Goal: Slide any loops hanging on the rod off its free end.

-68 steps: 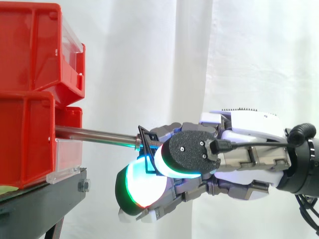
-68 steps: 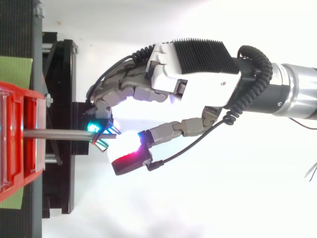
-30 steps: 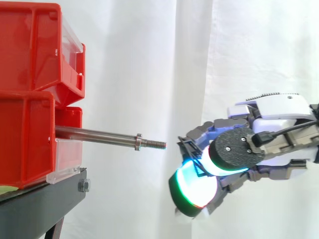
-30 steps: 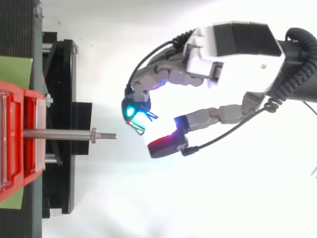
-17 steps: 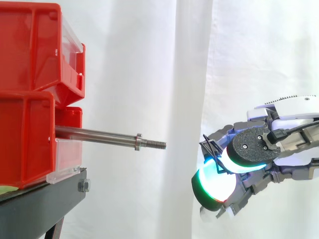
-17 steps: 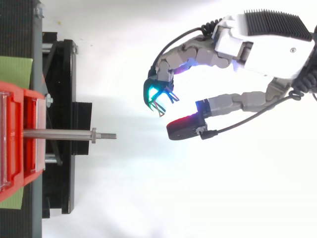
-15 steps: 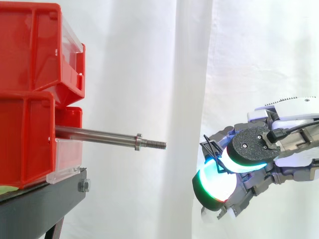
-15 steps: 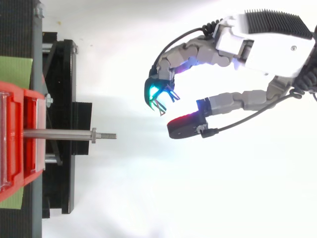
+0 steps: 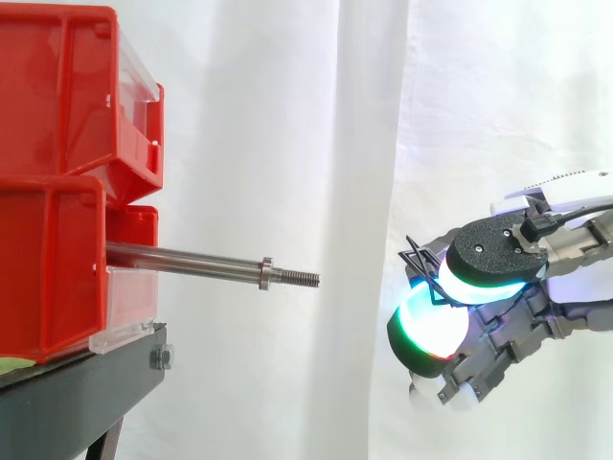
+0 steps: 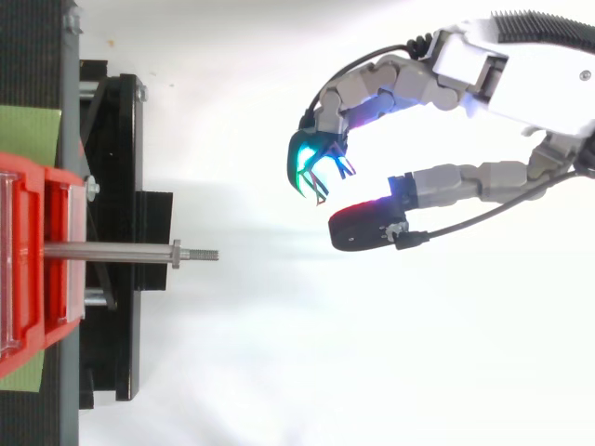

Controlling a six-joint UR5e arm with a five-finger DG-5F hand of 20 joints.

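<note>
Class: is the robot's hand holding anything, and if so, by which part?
Yes: the hand holds thin dark loops, gripped at one end by a curled fingertip; their other ends stick out free, well clear of the rod.

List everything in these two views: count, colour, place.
bins: two, red, stacked at the left
stand: one, black, under the bins
rod: one, bare metal, jutting from the bins toward the hand, no loops on it
green patch: one, left edge of the top view
curtain: white, behind everything
loops: several, count unclear, thin and dark, clear of the rod's free end
hand: one, white and grey, at the right, fingers curled on the loops
</note>
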